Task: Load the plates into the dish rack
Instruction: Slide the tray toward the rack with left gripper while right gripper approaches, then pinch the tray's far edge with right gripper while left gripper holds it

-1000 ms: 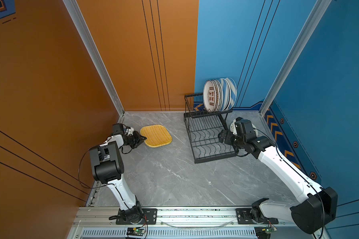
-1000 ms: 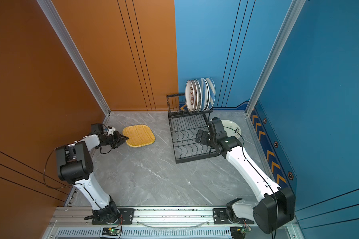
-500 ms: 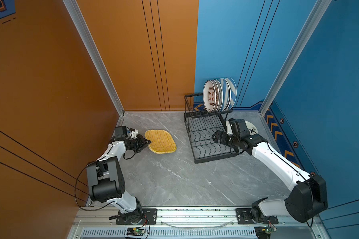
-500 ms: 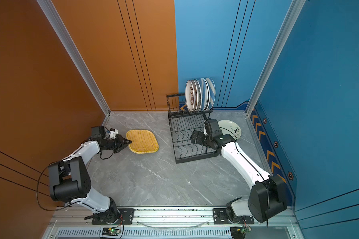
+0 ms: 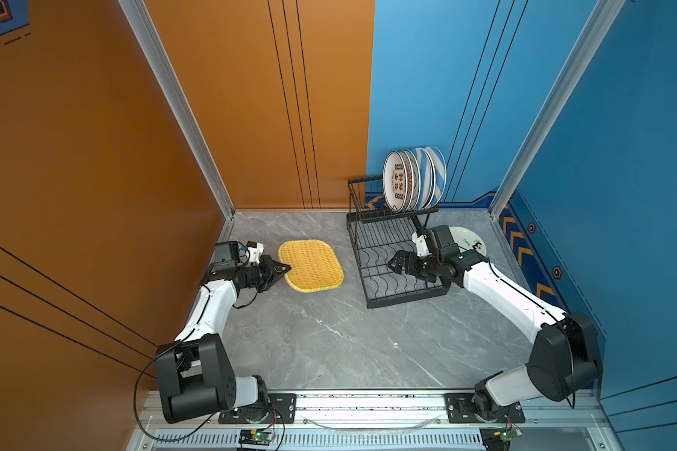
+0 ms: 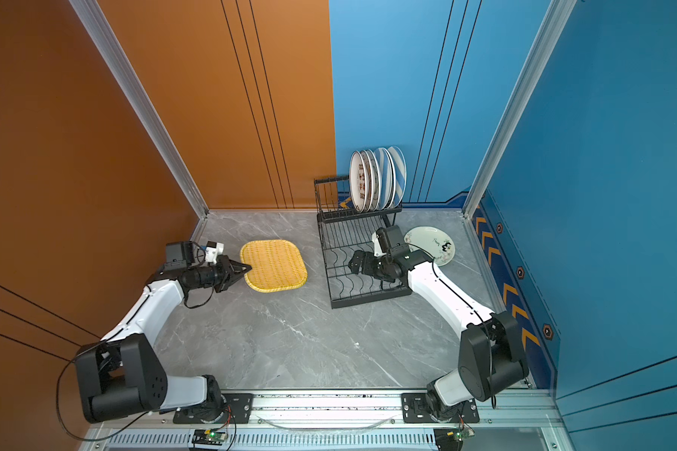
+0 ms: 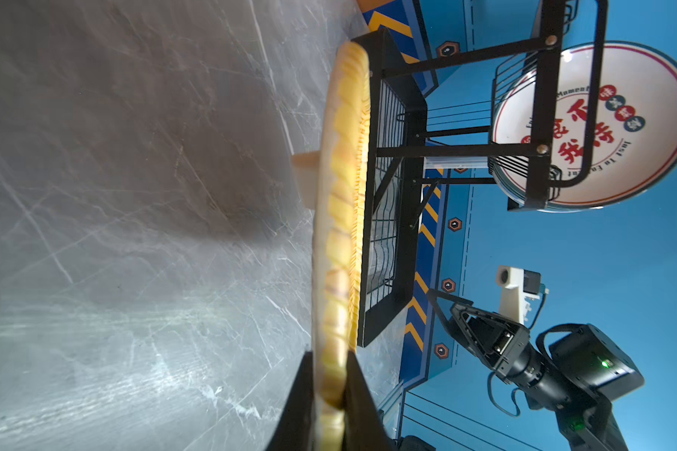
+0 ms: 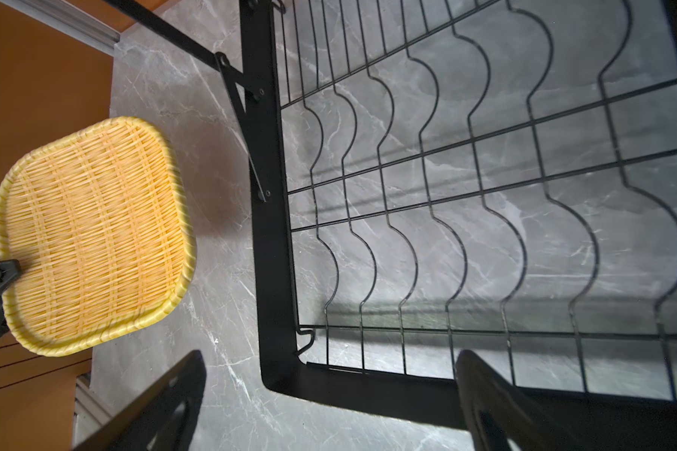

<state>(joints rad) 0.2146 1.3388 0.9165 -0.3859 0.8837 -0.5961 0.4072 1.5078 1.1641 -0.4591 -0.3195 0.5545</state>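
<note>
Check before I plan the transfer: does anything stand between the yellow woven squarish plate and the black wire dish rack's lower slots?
Nothing lies between the yellow woven plate and the black wire dish rack, but the open right gripper hangs over its slots.

White plate (image 5: 469, 239) partly behind the right arm (image 5: 499, 289)

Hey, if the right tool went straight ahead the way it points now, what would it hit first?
Probably the dish rack: the open right tool points down at the wavy wires of its lower base. Its tilt is hard to judge; the yellow plate lies beyond.
</note>
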